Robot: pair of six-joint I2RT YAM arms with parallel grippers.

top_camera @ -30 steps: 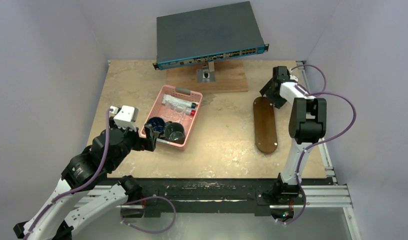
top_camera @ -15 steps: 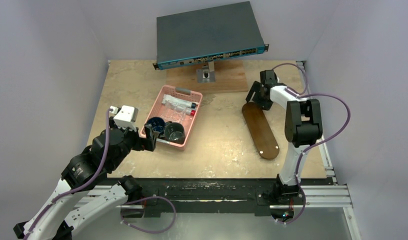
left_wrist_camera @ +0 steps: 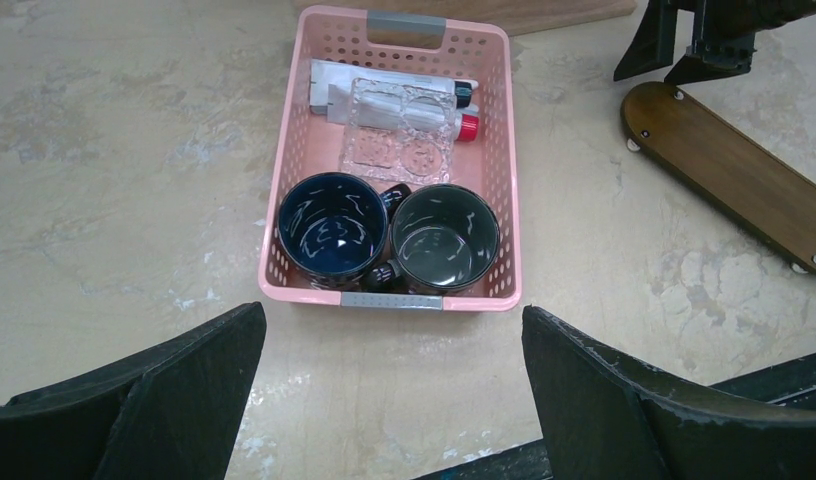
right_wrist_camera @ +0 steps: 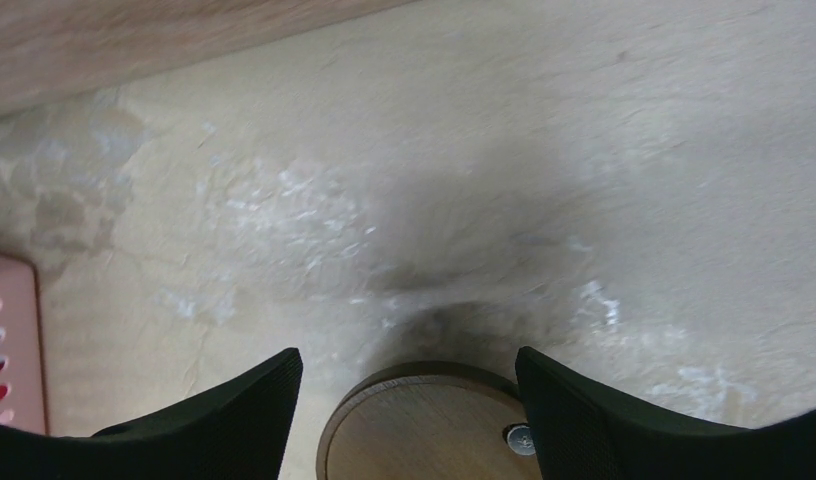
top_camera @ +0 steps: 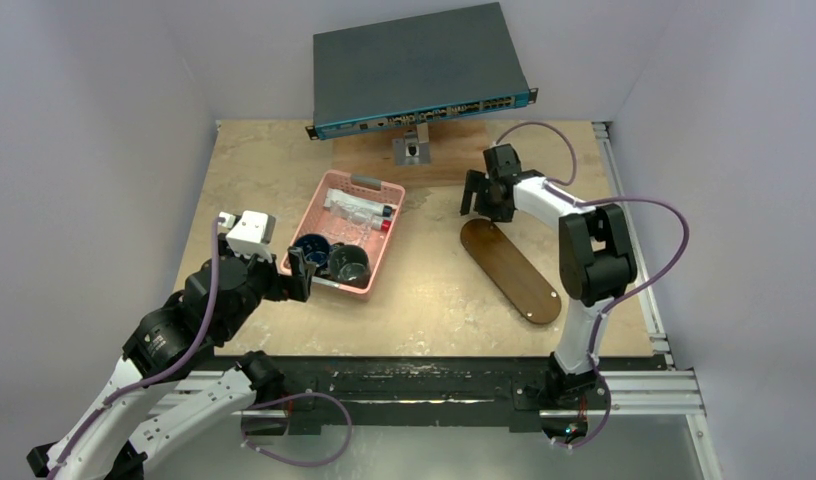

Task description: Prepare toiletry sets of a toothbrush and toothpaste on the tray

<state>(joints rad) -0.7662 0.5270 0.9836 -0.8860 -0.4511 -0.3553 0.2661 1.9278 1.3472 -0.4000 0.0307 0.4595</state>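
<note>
The dark-brown wooden tray (top_camera: 511, 270) lies slanted on the table's right side, a screw showing near its far end. My right gripper (top_camera: 481, 205) straddles that rounded far end (right_wrist_camera: 424, 430). Its right finger (right_wrist_camera: 584, 410) presses the tray's edge by the screw, and the jaws stand wide around the board. The toiletry sets (left_wrist_camera: 399, 120) lie in clear wrapping at the far end of the pink basket (left_wrist_camera: 284, 200); a red cap shows beside them. My left gripper (left_wrist_camera: 394, 310) hovers wide open just before the basket's near rim, with nothing in it.
Two dark mugs (left_wrist_camera: 332, 225) (left_wrist_camera: 444, 238) fill the near half of the basket. A grey network switch (top_camera: 414, 65) stands tilted on a wooden base (top_camera: 454, 160) at the back, close behind my right gripper. The table's rail (top_camera: 649, 300) runs along the right edge.
My right gripper has travelled left along the back, and the tray's far end has swung left with it, turning the board from upright to slanted. The left arm has stayed still.
</note>
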